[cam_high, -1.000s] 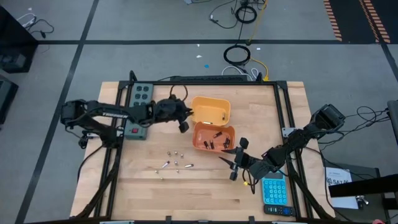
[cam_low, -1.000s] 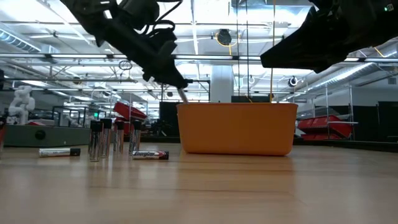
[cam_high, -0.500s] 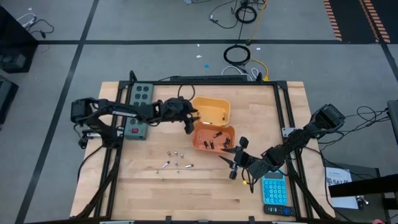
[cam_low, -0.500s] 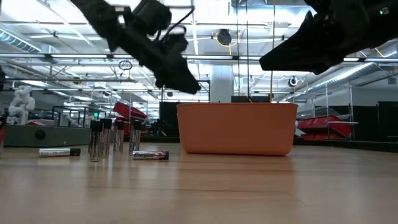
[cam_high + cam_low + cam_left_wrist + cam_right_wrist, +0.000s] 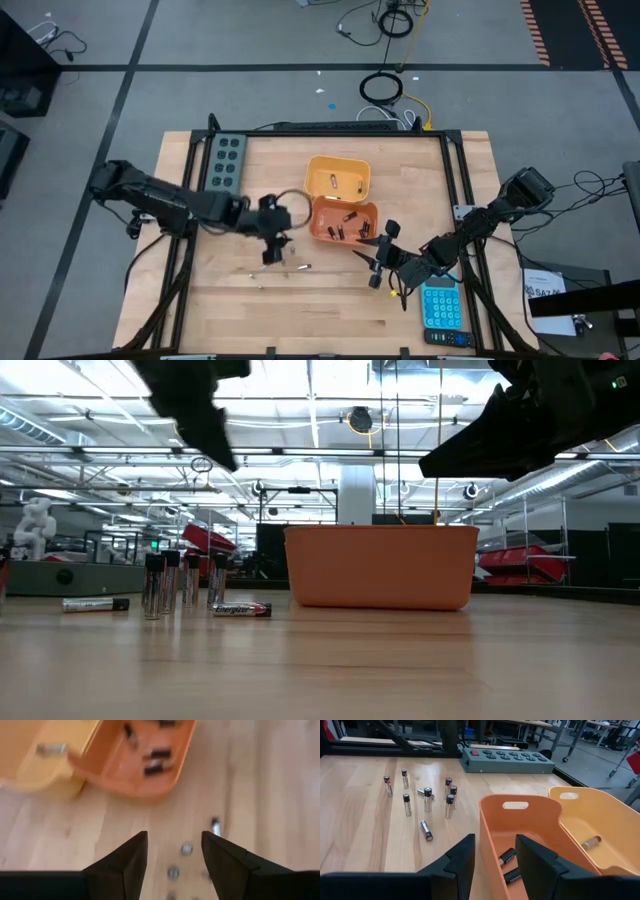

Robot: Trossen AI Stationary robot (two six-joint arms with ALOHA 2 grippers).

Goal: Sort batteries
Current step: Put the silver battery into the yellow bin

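Observation:
Several small batteries (image 5: 283, 263) stand or lie on the wooden table; in the low view some stand upright (image 5: 170, 582) and two lie flat (image 5: 241, 609). My left gripper (image 5: 268, 250) hangs open above them, pointing down, nothing between its fingers (image 5: 175, 837). The orange bin (image 5: 365, 232) holds several dark batteries (image 5: 345, 222). The yellow bin (image 5: 340, 165) behind it holds two light batteries (image 5: 591, 841). My right gripper (image 5: 378, 262) waits open near the orange bin's near right corner, nothing between its fingers (image 5: 495, 842).
A grey power strip (image 5: 226, 155) lies at the table's far left. A blue calculator (image 5: 441, 308) sits at the near right, beside my right arm. Black frame rails (image 5: 465, 180) edge the table. Bare wood lies toward the near edge.
My left gripper has swung from over the bins toward the table's near edge and left, and now hangs over the loose batteries. The light battery that stuck out of its fingertips a second ago is gone from them.

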